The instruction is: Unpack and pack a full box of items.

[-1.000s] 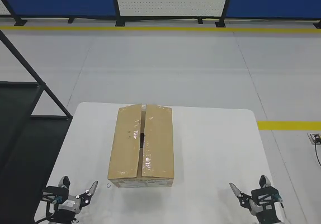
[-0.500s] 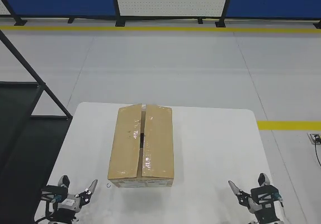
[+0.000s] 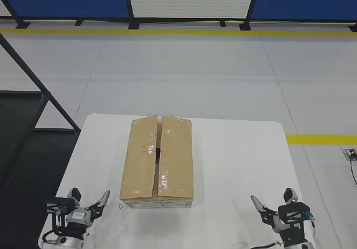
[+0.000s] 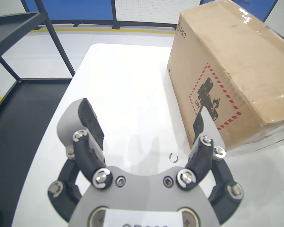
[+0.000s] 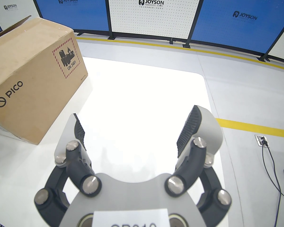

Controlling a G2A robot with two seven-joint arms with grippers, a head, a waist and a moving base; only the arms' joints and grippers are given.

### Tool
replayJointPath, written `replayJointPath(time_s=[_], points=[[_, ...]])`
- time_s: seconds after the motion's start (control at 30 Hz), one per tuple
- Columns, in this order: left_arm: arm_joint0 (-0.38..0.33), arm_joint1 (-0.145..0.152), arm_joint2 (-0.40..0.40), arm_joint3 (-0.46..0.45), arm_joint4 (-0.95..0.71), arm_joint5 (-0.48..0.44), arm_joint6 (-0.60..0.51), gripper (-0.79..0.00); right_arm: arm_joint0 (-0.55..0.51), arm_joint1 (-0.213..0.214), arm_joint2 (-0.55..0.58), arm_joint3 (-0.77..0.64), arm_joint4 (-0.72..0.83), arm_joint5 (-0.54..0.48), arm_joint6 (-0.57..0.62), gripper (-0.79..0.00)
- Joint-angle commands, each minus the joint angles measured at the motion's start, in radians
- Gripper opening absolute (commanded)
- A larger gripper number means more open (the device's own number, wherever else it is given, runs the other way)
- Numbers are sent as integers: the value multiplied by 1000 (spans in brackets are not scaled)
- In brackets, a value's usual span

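Note:
A brown cardboard box [image 3: 158, 163], its top flaps folded over with a gap between them, stands near the middle of the white table [image 3: 241, 162]. One of its long sides carries a red-bordered label in the left wrist view, box [image 4: 229, 67], and the box [image 5: 30, 76] also stands at the side of the right wrist view. My left gripper [image 3: 89, 200] hovers open at the table's near left corner, empty, gripper [image 4: 146, 116]. Over the near right corner my right gripper [image 3: 270, 204] is open and empty too, gripper [image 5: 137, 126].
A small metal clip ring [image 4: 174, 157] lies on the table just in front of the box's near corner, ring [image 3: 121, 206]. A black shelf frame [image 3: 17, 106] stands left of the table. Bare tabletop stretches between the box and the right edge.
Both grippers have crept slightly forward over the table's near edge. The box has not moved.

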State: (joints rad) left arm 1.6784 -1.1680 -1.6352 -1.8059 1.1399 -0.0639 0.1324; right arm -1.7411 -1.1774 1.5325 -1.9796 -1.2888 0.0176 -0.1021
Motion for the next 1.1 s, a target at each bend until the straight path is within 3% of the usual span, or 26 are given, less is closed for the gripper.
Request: replayJointPath(time_s=[0.0,0.37,1.07], points=[[0,0,1,1,-5,-2,-4,0,0,0,0,0,0,0,0,0],[-42,-9,85,6,92,22,-41,0,22,-5,-18,20,-23,-23,-23,0],[-27,-23,185,-27,203,14,-1,0,-20,-4,-14,12,-145,-116,-108,0]])
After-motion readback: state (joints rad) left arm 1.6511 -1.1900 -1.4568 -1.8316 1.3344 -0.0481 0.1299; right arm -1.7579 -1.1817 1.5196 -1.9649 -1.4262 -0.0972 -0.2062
